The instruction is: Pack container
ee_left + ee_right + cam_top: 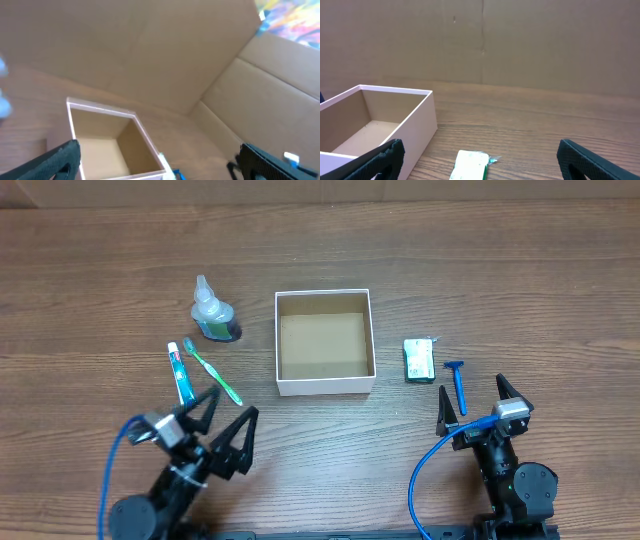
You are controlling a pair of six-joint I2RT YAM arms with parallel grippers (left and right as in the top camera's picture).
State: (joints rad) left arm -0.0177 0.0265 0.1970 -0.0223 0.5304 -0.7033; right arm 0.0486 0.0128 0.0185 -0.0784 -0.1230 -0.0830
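The brown wooden desk [520, 290] carries everything. At its middle sits the square, shallow, lidless cardboard container [325, 387], white outside and brown inside. Its floor is bare, so by the look of it packing has not begun.

Both arms sit at the near edge of the desk. The left tool [226, 420] is spread wide and holds nothing. It is near the left-hand items but touches none of them. The right tool [471, 392] is also wide and empty, poised just in front of the right-hand items.

Left of the container stands a small clear plastic bottle with a white nozzle and greenish liquid [212, 313]. Nearer the arm lie a blue-and-white toothpaste tube with a white cap [180, 373] and, beside it, a green plastic toothbrush [215, 375]. Right of the container lie a small green-and-white packet [419, 360] and a blue disposable razor [458, 383].

All five items lie outside the walls, so I judge that the whole job remains: each must be picked up and set inside.
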